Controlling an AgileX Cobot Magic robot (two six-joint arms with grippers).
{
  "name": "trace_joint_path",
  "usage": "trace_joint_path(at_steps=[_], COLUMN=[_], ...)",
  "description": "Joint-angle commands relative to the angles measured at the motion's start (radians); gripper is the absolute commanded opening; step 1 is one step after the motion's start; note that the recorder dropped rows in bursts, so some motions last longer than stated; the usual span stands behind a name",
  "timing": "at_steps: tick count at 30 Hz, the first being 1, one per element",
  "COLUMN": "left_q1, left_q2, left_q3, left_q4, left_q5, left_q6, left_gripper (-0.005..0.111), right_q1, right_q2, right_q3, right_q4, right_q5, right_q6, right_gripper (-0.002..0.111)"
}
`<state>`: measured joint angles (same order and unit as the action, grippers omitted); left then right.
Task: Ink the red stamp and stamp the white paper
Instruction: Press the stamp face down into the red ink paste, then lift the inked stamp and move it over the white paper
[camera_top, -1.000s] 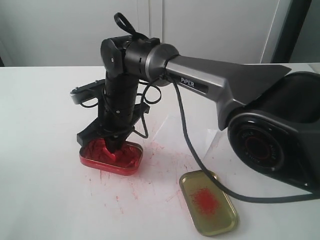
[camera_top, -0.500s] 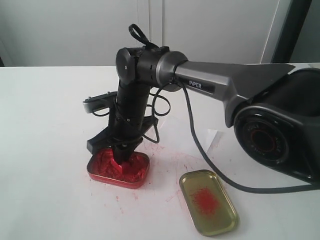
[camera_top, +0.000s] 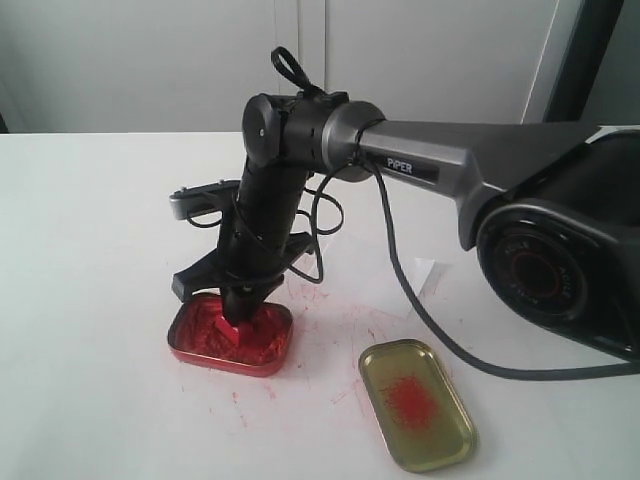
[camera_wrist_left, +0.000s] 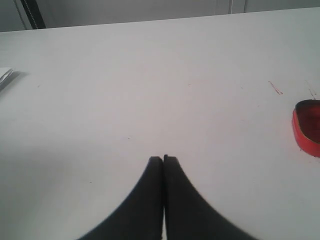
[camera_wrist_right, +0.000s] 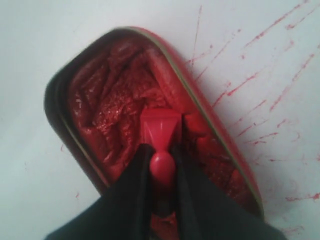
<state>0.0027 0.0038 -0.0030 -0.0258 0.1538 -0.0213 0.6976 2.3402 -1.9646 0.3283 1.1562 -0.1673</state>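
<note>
The right hand (camera_wrist_right: 160, 149) is narrow around the handle of the stamp (camera_wrist_right: 160, 125), whose square base is pressed into the lumpy red paste (camera_wrist_right: 107, 100) inside the tin (camera_top: 222, 362). The gold lid (camera_top: 445, 445) lies apart at the tin's 4 o'clock on the red-speckled worktop (camera_top: 90, 260). The left hand (camera_wrist_left: 163, 159) has its fingers pressed together over plain worktop.

Exterior view: bright, even, diffuse light, no hard glare. White tabletop (camera_top: 90, 300) is near blown out and shadows are faint and soft. Focus is decent. Gold lid (camera_top: 452, 447) rim shows a dull sheen. Left wrist view: tabletop washed out, with grey shade beside the left gripper (camera_wrist_left: 163, 159), a black, blurred silhouette. Right wrist view: soft overall. Right gripper (camera_wrist_right: 161, 150) is out of focus, and the red stamp (camera_wrist_right: 160, 125) is oversaturated with a small highlight on its handle.
</note>
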Motion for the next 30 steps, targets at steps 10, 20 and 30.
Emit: trace_joint_path(at_steps=[10, 20, 30], left_q1=[-0.003, -0.003, -0.003], left_q2=[-0.004, -0.004, -0.004], left_q3=[0.003, 0.003, 0.003], left_q4=[0.001, 0.001, 0.001], left_q5=[-0.004, -0.004, -0.004], left_q6=[-0.001, -0.001, -0.001], left_gripper=[0.0, 0.0, 0.0], right_q1=[-0.003, -0.024, -0.032], right_q2=[-0.055, -0.053, -0.099], right_q3=[0.002, 0.002, 0.002], right_q4=[0.012, -0.003, -0.133], right_q5=[-0.015, -0.034, -0.007], right_q6=[-0.014, -0.043, 0.014], right_gripper=[0.0, 0.0, 0.0])
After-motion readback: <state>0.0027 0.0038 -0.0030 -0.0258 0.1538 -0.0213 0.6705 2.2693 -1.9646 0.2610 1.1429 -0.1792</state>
